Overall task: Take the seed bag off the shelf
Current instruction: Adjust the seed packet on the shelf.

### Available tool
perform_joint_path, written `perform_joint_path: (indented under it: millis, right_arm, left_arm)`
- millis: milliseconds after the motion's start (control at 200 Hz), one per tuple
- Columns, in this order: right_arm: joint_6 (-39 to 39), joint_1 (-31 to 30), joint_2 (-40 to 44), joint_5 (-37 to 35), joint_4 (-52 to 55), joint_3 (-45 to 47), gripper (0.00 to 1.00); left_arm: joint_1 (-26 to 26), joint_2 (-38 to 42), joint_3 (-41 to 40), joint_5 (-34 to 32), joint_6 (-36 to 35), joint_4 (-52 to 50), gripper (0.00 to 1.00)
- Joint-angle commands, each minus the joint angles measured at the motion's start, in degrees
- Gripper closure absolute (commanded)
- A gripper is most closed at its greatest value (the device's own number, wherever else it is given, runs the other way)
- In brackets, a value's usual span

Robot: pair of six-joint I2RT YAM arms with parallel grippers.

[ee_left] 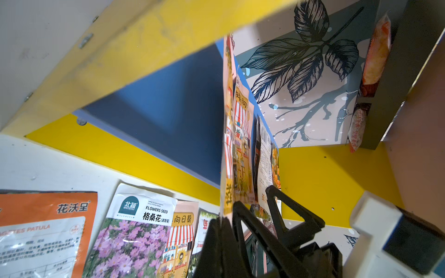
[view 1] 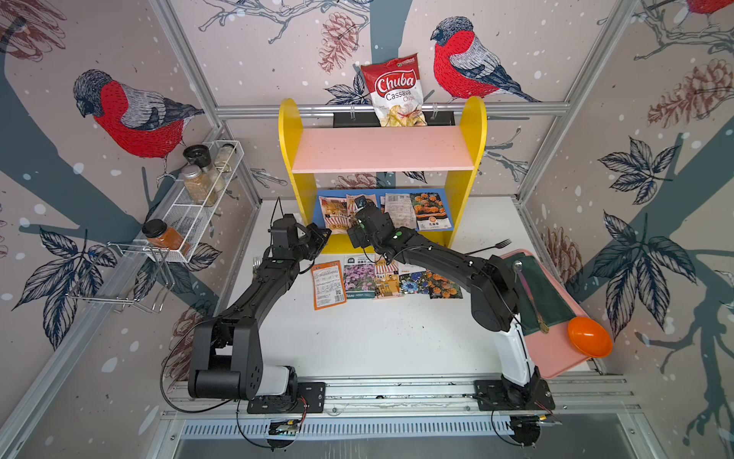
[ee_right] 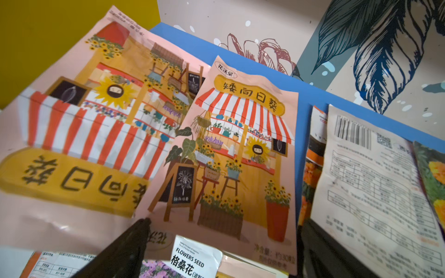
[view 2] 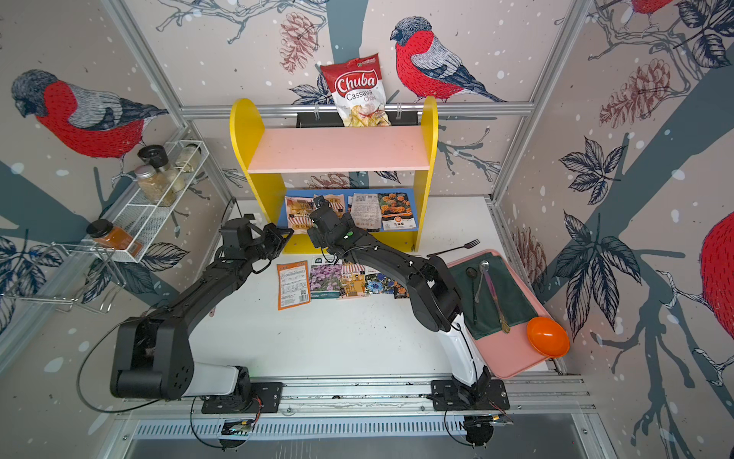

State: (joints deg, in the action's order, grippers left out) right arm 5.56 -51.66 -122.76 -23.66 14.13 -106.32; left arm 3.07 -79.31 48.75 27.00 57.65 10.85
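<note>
The shelf point(view 1: 289, 159) has yellow sides, a pink upper board point(view 1: 381, 151) and a blue lower board point(view 1: 448, 206). Several seed bags lie on the blue board. My left gripper point(view 1: 323, 234) is at the board's front left corner, shut on the near edge of the leftmost pink sunflower seed bag point(view 1: 333, 212). The left wrist view shows that bag point(ee_left: 227, 144) edge-on between the closed jaws of the left gripper point(ee_left: 225, 221). My right gripper point(view 1: 359, 204) is open over the second sunflower bag point(ee_right: 240, 149), with its fingers point(ee_right: 130, 240) either side of that bag's near edge.
Several more seed bags point(view 1: 359, 278) lie in a row on the white table in front of the shelf. A chips bag point(view 1: 395, 91) stands behind the shelf. A wire spice rack point(view 1: 202, 198) hangs on the left wall. At the right are a fork point(view 1: 490, 247) and a pink tray point(view 1: 556, 357) with cloth, spoons and an orange bowl point(view 1: 589, 337).
</note>
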Motion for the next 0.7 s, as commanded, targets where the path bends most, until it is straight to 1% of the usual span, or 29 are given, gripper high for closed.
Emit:
perform_joint_path:
  millis: [0,120,325,590,695]
  right_arm:
    - [-0.8,0.5,-0.2,-0.2,-0.2,-0.4,0.00]
    - [-0.7,0.8,0.1,0.2,0.1,-0.5,0.00]
    - [0.1,0.8,2.8,3.7,1.0,0.2,0.00]
    - [0.7,0.5,4.8,5.5,0.7,2.5,0.00]
    - [0.9,0.2,6.8,7.5,-0.6,4.5,0.00]
  left_arm:
    - [0.1,1.9,-1.2,1.1,-2.1,-2.3,1.00]
    - [0.1,4.8,-2.6,1.8,-3.2,-4.2,1.00]
    - [0.1,10.5,-3.7,1.5,-5.7,-10.5,1.00]
    - [0.1,18.3,-5.2,2.1,-7.5,-17.8,1.00]
    - [0.0,20.8,-5.4,1.2,-8.5,-20.4,1.00]
